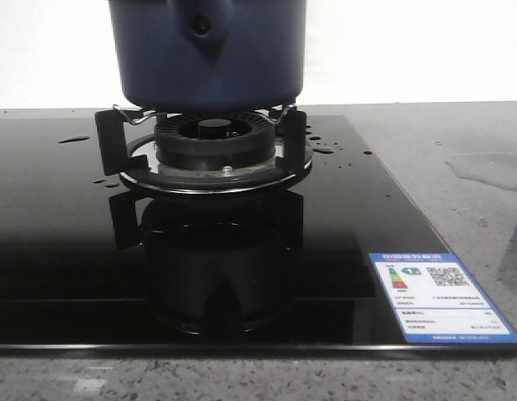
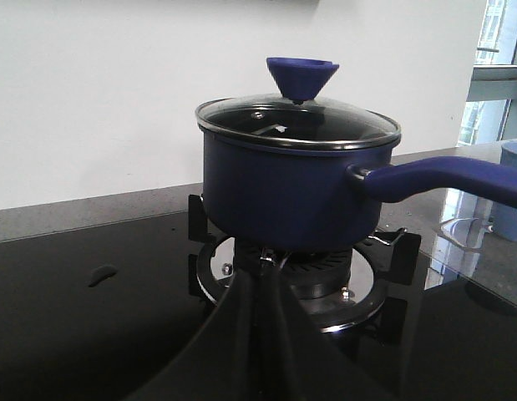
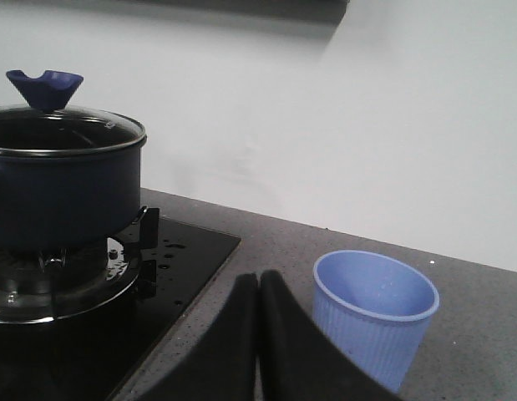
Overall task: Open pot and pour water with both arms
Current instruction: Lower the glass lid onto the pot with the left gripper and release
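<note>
The dark navy-blue pot [image 1: 208, 54] stands on the gas burner [image 1: 215, 146] of a black glass hob [image 1: 58, 251]. In the left wrist view the pot [image 2: 283, 188] carries a glass lid [image 2: 298, 125] with a blue cone knob [image 2: 301, 77], and its long blue handle [image 2: 446, 177] points away to one side. It also shows in the right wrist view [image 3: 62, 192]. Water lies as droplets [image 1: 323, 149] on the hob and as a wet patch [image 1: 488, 171] on the counter. My left gripper [image 2: 266, 267] is shut and empty, low before the burner. My right gripper [image 3: 259, 280] is shut and empty beside the pale-blue cup [image 3: 375, 316].
The grey speckled counter [image 1: 458, 209] surrounds the hob. A blue-and-white energy label [image 1: 438, 296] sits on the hob's front right corner. A white wall stands close behind. Black pan supports [image 1: 108, 138] ring the burner.
</note>
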